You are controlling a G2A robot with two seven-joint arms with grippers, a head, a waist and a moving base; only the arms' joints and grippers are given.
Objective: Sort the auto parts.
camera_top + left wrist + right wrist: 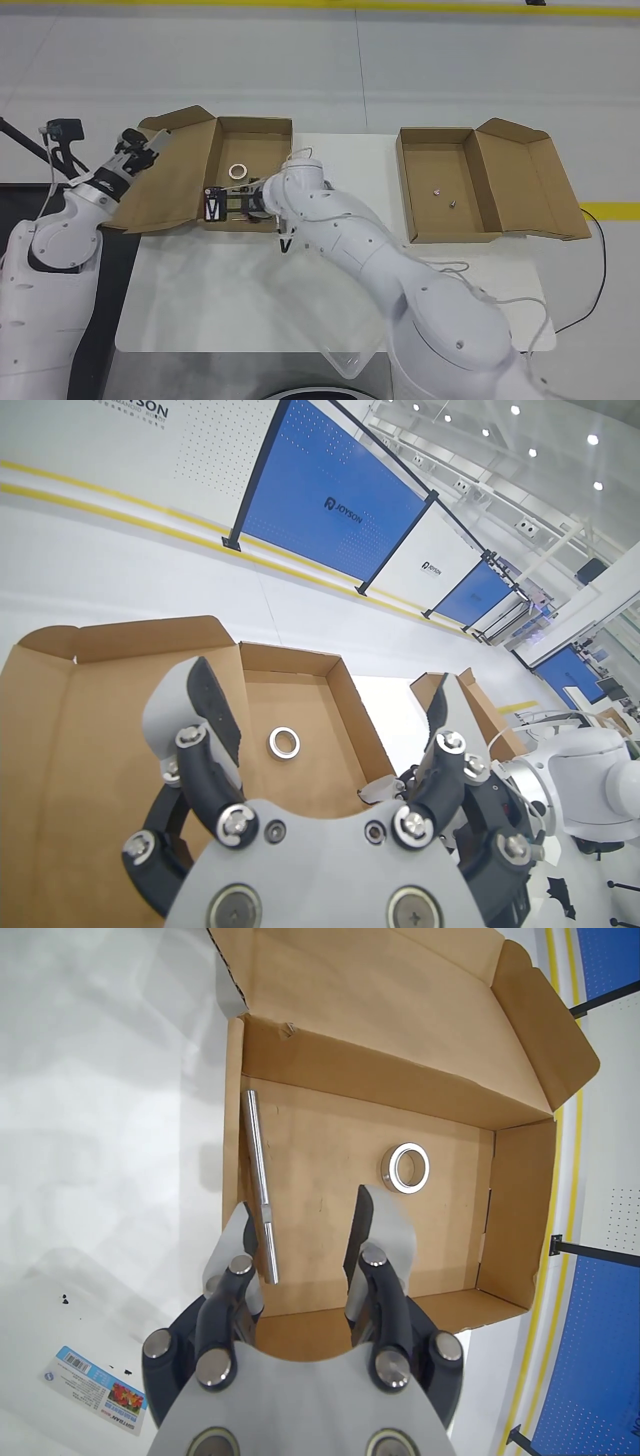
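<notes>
My left gripper (145, 150) is far left, above the opened-out lid of the brown cardboard box on the left (262, 148). Jaws wide apart, nothing in them. The left wrist view confirms this: left gripper (322, 680) spread, with the box (305, 710) seen beyond it.

My right arm reaches across the white table (250, 290) to the same box. My right gripper (213, 206) is at the box's near-left corner, fingers pointing left, jaws parted, gripping nothing. In the right wrist view the right gripper (305, 1200) is over the box floor (320, 1138).

The long thin silver metal rod (260, 1178) lies flat along one side wall of the box, one end running in just beside one finger (247, 1228). I can't tell if it touches.

The short silver metal ring (238, 171) lies flat on the box floor, apart from the rod and nearer the far wall. It shows as ring (284, 742) and as ring (405, 1167), just past my other fingertip.

A small printed label card (95, 1390) and a few black specks lie on the table beside this box.

Further right, well apart, is the second open brown cardboard box (440, 160), lid folded out to the right. It holds two tiny metal parts (436, 189) near mid-floor, close together.
</notes>
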